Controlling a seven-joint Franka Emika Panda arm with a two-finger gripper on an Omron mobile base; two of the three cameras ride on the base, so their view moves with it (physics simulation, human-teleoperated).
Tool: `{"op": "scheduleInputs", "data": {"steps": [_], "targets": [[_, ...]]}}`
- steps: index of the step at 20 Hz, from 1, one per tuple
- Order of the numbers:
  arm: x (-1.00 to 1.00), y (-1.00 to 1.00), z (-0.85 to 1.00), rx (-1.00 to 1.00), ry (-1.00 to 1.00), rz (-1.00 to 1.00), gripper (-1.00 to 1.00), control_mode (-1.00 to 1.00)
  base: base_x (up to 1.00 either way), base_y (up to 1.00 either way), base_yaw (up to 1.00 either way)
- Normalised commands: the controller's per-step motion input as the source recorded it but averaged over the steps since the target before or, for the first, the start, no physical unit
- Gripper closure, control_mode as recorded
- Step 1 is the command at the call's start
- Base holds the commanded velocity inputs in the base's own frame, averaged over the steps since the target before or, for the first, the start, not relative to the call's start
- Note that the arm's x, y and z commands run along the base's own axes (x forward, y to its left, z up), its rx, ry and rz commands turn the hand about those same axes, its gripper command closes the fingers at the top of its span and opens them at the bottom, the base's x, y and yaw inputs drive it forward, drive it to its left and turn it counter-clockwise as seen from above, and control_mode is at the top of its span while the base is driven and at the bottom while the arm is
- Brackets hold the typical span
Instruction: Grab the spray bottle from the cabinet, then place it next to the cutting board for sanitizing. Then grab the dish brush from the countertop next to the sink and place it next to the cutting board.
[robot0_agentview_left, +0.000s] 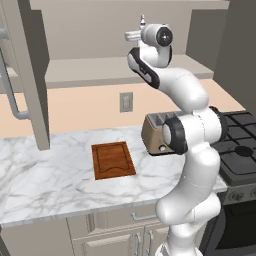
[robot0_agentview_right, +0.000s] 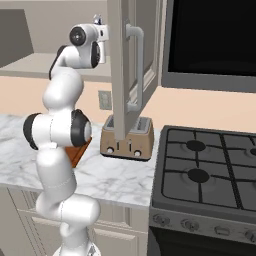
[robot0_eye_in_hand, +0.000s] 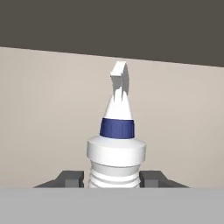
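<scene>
The white spray bottle (robot0_eye_in_hand: 116, 153) with its blue collar stands upright on the cabinet shelf (robot0_agentview_left: 90, 70), its nozzle tip (robot0_agentview_left: 142, 21) poking up behind my raised hand. My gripper (robot0_eye_in_hand: 113, 179) has one jaw close on each side of the bottle's ribbed neck; whether they press on it is unclear. The reddish-brown cutting board (robot0_agentview_left: 113, 160) lies flat on the marble countertop (robot0_agentview_left: 50, 175) below. The dish brush and the sink are out of view.
The open cabinet door (robot0_agentview_right: 117, 75) with its curved bar handle (robot0_agentview_right: 137, 65) hangs beside my arm. A brown toaster (robot0_agentview_left: 152, 135) stands right of the board. The gas stove (robot0_agentview_right: 210, 170) lies further right, with a dark microwave (robot0_agentview_right: 215, 40) above it.
</scene>
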Motion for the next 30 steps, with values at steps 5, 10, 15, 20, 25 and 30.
{"op": "scheduleInputs", "data": {"steps": [5,10,15,20,25,30], "targets": [[-0.85,-0.08,-0.11,0.01,-0.06,0.00,1.00,-1.00,0.00,0.00,0.00],[-1.00,-0.19,-0.03,0.19,-0.14,0.00,1.00,-1.00,0.00,0.00,0.00],[-1.00,-0.17,0.40,0.09,0.12,0.00,1.00,-1.00,0.00,0.00,0.00],[-1.00,-0.09,0.73,0.01,0.09,0.00,1.00,-1.00,0.00,0.00,0.00],[-1.00,-0.18,-0.27,0.00,-0.01,0.02,1.00,-1.00,0.00,0.00,0.00],[-1.00,0.00,-0.99,0.00,-0.03,0.05,1.00,-1.00,0.00,0.00,0.00]]}}
